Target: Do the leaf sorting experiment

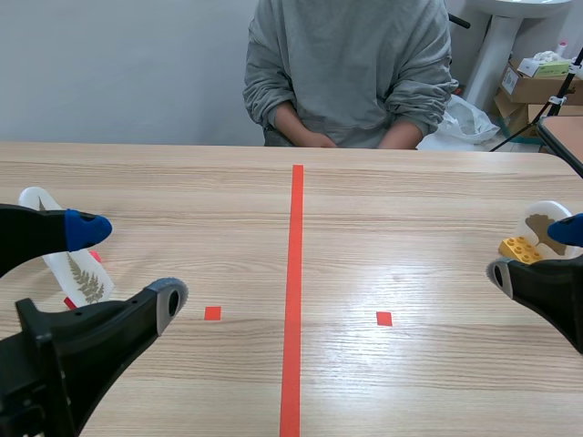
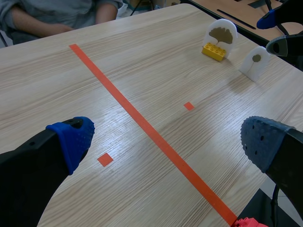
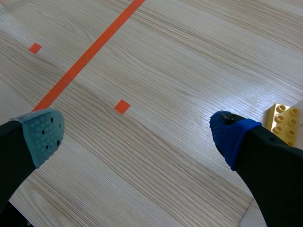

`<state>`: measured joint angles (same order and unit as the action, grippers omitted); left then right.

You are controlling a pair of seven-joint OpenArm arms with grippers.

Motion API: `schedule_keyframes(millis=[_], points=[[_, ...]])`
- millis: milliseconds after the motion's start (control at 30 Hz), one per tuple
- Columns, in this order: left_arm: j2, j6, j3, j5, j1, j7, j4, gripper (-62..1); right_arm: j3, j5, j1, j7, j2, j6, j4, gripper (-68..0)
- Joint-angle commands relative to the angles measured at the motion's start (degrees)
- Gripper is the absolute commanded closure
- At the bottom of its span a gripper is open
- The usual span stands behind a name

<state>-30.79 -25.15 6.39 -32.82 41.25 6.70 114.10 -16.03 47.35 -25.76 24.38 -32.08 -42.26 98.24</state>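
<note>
Here, left gripper (image 2: 168, 142) and right gripper (image 3: 138, 136) wide open.

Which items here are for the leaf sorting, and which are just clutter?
Job:
- fern leaf card
- ginkgo leaf card
- small leaf card

Lying about:
- yellow brick, in front of the ginkgo leaf card; role unclear
- cardboard boxes
- plastic bag

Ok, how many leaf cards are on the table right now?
3 clearly: a fern card by the left gripper, a ginkgo card by the yellow block, a small-leaf card near the right gripper. A fourth may hide behind the left gripper.
</note>
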Motion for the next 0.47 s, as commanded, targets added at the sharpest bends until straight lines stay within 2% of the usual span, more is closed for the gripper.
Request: schedule_keyframes(millis=[0,200,433], points=[[0.26,0.11,0.07,-0.39,-0.02,-0.66,0.17,-62.3,-0.76,0.63,0.2,-1.46,-0.61,-0.46,0.7,-63.8],[0.26,0.15,0.07,0.85,-0.13,-0.76,0.17,-62.3,-0.76,0.63,0.22,-1.68,-0.63,-0.46,0.7,-63.8],[0.24,0.55,0.07,0.9,-0.48,-0.94,0.17,-62.3,-0.76,0.66,0.22,-2.51,-0.61,-0.46,0.7,-63.8]])
